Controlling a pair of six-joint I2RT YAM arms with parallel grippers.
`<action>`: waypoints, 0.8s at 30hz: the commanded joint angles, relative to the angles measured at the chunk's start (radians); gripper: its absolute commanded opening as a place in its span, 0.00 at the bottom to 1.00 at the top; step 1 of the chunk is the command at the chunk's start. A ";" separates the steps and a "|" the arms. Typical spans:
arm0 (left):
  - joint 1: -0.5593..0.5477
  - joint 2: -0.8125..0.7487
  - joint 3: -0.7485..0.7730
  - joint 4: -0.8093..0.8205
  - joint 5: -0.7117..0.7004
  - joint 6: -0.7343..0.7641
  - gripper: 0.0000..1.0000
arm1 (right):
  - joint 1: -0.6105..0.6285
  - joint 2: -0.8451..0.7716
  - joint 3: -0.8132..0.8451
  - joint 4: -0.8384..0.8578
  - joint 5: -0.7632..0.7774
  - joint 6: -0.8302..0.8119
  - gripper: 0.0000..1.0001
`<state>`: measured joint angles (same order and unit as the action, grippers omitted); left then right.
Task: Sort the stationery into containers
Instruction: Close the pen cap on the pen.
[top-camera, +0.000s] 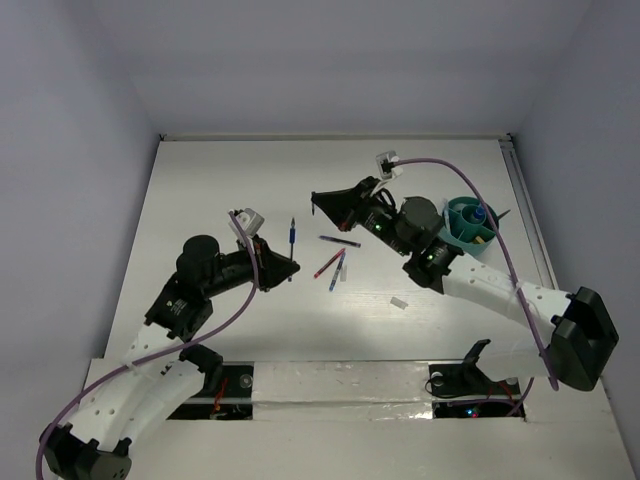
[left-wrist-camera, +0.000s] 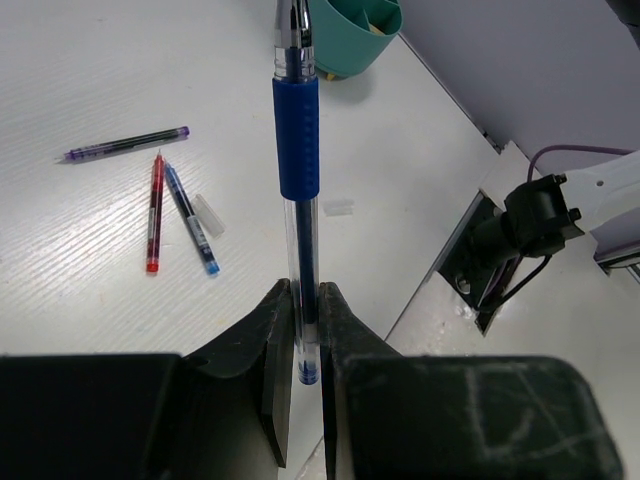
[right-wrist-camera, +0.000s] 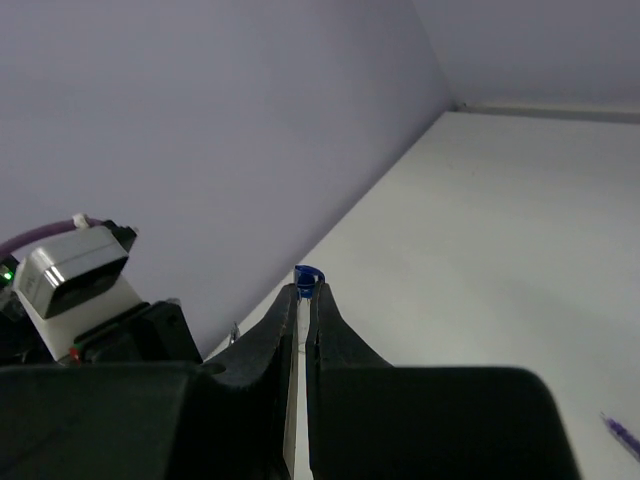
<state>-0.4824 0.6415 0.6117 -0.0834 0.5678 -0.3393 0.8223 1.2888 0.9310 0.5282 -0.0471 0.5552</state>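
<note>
The left gripper (left-wrist-camera: 305, 300) is pinched narrow on the rear end of a blue-grip pen (left-wrist-camera: 297, 150), whose long axis stands upright across the way the jaws point, silver tip up. On the table to the left of that pen and further out than the fingertips lie 3 thin pens: a purple pen (left-wrist-camera: 127, 144) lying crosswise, then a red pen (left-wrist-camera: 154, 212) and a blue pen (left-wrist-camera: 190, 217) side by side, with a clear cap (left-wrist-camera: 209, 214) just beside the blue one. A white eraser (left-wrist-camera: 338, 207) sits just right of the held pen. The right gripper (right-wrist-camera: 305, 292) is nipped almost closed on a small blue cap (right-wrist-camera: 306, 274) at its fingertips. The teal tub (left-wrist-camera: 350, 45) lies far ahead of the left claw, a little right of the pen's tip, and close beside the right arm's wrist, so the right arm is the nearer 1; the left likely needs a long forward reach.
</note>
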 joint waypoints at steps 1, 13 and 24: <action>0.002 -0.003 -0.009 0.076 0.050 -0.012 0.00 | 0.031 0.017 0.000 0.182 0.041 0.005 0.00; 0.002 -0.002 -0.010 0.077 0.053 -0.015 0.00 | 0.090 0.099 0.028 0.273 0.039 -0.017 0.00; 0.002 0.006 -0.009 0.077 0.053 -0.015 0.00 | 0.100 0.098 0.015 0.326 0.075 -0.018 0.00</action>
<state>-0.4824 0.6472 0.6098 -0.0555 0.5991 -0.3504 0.9096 1.4021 0.9310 0.7612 -0.0025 0.5537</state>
